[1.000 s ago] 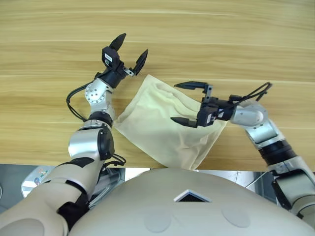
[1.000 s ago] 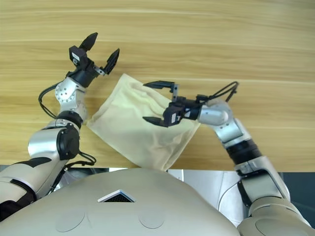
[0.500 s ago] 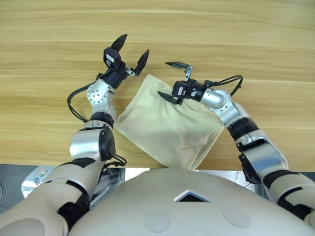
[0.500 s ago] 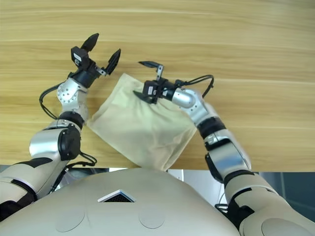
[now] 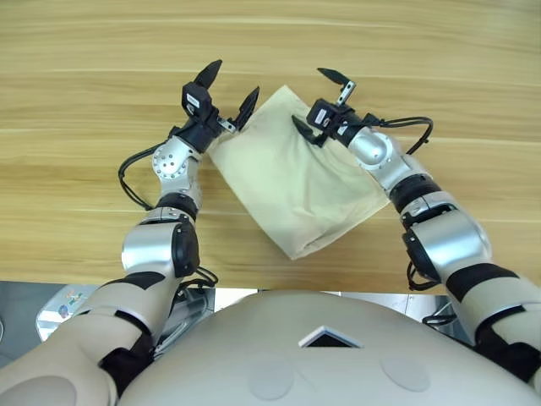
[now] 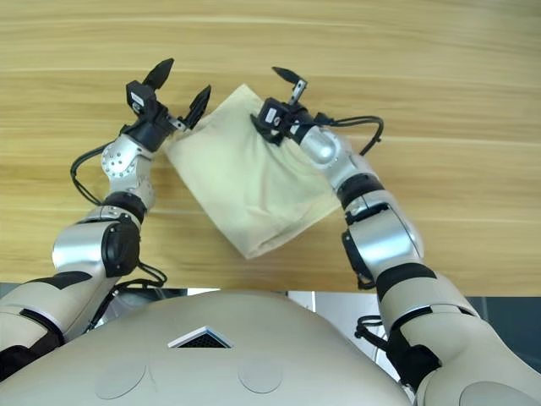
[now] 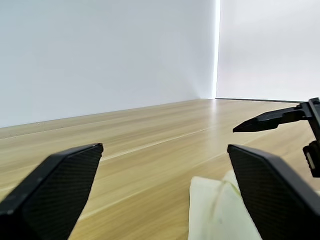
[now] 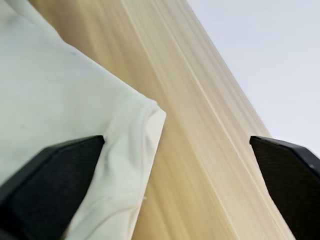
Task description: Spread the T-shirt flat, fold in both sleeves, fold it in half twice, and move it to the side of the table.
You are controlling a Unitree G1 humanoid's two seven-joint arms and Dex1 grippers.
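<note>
Folded cream T-shirt (image 5: 296, 178) lies flat on table (image 5: 423, 51), its nearest corner close to the near edge. L gripper (image 5: 230, 85) wide open, just beside shirt's left corner. R gripper (image 5: 311, 98) wide open at shirt's far corner.

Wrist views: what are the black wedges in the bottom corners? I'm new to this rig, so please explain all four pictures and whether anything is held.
Those wedges are the fingers of each arm's own pincer, seen from a camera on that wrist. The two eye views look down from the robot's head at one scene. On the wooden table lies a folded cream T-shirt. The left pincer and right pincer sit either side of its far corner, both open, holding nothing. The left wrist view also catches the right pincer farther off.
</note>
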